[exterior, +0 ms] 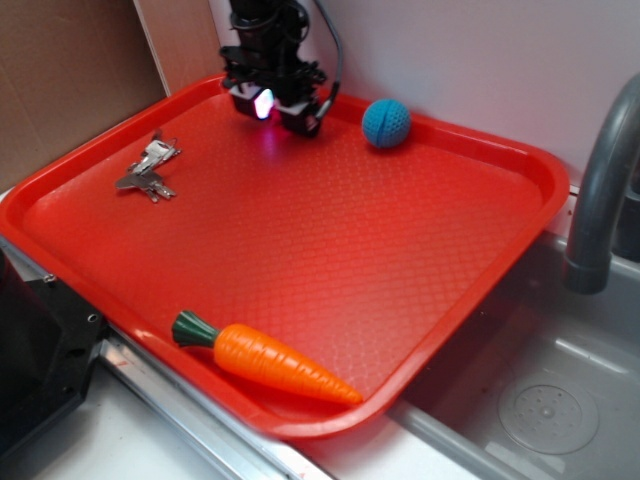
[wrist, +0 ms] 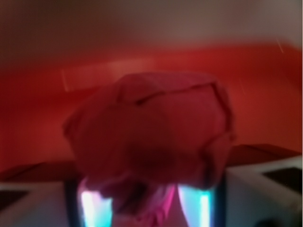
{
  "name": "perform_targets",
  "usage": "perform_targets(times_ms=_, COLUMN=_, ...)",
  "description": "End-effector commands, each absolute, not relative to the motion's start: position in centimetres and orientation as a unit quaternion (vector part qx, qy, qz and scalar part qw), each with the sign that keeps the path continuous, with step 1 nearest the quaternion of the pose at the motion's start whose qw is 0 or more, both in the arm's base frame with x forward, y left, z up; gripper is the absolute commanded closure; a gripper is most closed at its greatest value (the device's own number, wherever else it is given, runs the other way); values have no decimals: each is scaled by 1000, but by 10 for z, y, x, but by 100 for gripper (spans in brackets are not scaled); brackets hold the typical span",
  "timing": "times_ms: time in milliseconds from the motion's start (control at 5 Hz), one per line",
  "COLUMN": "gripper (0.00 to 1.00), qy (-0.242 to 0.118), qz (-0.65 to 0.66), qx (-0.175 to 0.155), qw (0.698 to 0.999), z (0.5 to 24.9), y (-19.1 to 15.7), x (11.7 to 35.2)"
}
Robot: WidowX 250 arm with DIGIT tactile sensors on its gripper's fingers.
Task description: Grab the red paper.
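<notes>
Crumpled red paper [wrist: 151,142] fills the blurred wrist view, a dark, wrinkled wad sitting between the two white fingers [wrist: 33,203] of the gripper [wrist: 149,208], whose inner faces glow pale blue and pink. The jaws appear to be closed against the wad's lower sides, though the soft focus leaves the contact itself uncertain. From the exterior view, the gripper [exterior: 272,105] stands low at the far edge of a red tray [exterior: 520,230], its lit pads showing pink-white; the paper itself cannot be made out there. A blue ball [exterior: 386,123] rests near the gripper on the same far side. A bunch of metal keys [exterior: 150,170] lies toward the tray's left edge, well apart. An orange toy carrot [exterior: 270,362] with a green top lies along the near rim. A grey faucet [exterior: 600,190] rises over the sink [exterior: 540,400] beside the tray.
</notes>
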State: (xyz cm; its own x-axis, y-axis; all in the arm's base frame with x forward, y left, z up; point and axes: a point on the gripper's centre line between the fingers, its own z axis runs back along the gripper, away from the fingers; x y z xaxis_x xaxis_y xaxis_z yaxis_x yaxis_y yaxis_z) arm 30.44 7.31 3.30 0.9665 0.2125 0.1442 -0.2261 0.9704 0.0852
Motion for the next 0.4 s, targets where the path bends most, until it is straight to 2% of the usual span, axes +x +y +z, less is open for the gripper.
perform_targets(times_ms=0, gripper=100, qy=-110, qz=122, qx=25, qw=986, z=148, y=61, x=237)
perform_targets(times_ms=200, gripper=100, qy=-86, qz=123, qx=23, qw=988, z=161, y=50, x=227)
